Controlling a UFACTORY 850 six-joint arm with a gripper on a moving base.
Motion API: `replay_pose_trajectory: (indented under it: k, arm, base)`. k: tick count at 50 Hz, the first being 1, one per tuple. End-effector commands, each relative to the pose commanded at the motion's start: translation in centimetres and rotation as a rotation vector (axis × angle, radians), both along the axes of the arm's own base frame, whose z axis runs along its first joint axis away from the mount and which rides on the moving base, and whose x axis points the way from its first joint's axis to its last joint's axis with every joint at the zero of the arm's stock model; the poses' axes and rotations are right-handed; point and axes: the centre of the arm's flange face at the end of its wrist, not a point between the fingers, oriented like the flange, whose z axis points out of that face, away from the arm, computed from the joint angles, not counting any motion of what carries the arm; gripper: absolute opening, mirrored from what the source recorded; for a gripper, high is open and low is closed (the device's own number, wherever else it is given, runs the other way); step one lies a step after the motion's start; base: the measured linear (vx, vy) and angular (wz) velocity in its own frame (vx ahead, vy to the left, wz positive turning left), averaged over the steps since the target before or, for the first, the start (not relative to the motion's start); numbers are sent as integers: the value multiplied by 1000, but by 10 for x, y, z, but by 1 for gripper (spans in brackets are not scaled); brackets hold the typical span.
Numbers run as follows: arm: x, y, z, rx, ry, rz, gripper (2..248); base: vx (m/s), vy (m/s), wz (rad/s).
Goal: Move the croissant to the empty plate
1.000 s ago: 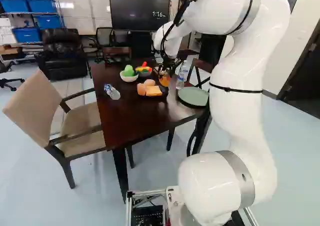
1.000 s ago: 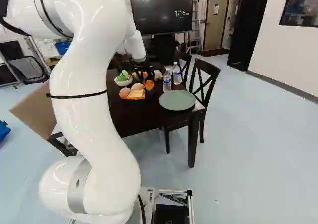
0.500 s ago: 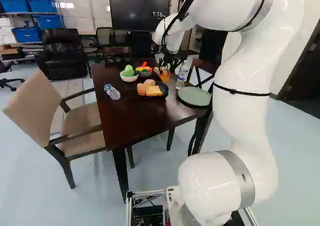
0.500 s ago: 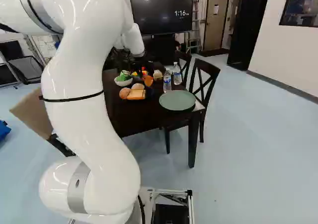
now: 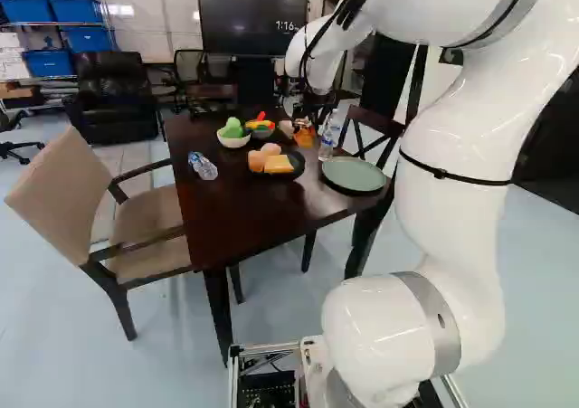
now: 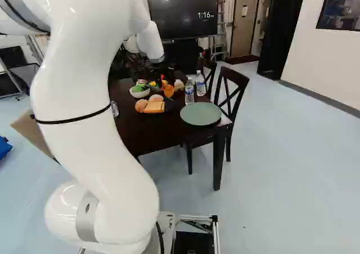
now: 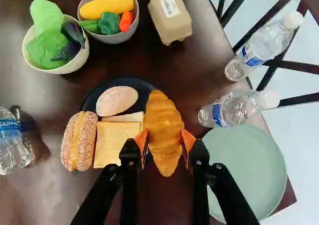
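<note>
Above the dark table, holds the croissant in the gripper in the left base view, beyond the bread in the right base view, and in the wrist view pinches its middle between parted pads, lengthwise aimed between labelled carton and vegetable bowl, near blue-labelled bottles.

White arm arched high; gripper pointing down, clamped (orange pads apart).

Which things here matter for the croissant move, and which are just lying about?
For the job: croissant, gripper, empty green plate.

Just lying about: dark plate, bread on it, two bowls of vegetables, small carton, three water bottles.
</note>
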Motion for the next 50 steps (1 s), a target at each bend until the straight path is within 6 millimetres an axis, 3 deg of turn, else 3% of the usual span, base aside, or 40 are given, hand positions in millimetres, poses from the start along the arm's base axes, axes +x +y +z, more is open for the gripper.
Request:
replay_pose_trajectory:
  k: [50]
  arm:
    - [-79, -67, 1, 1, 21, -132, 109]
  base:
    - [0, 0, 0]
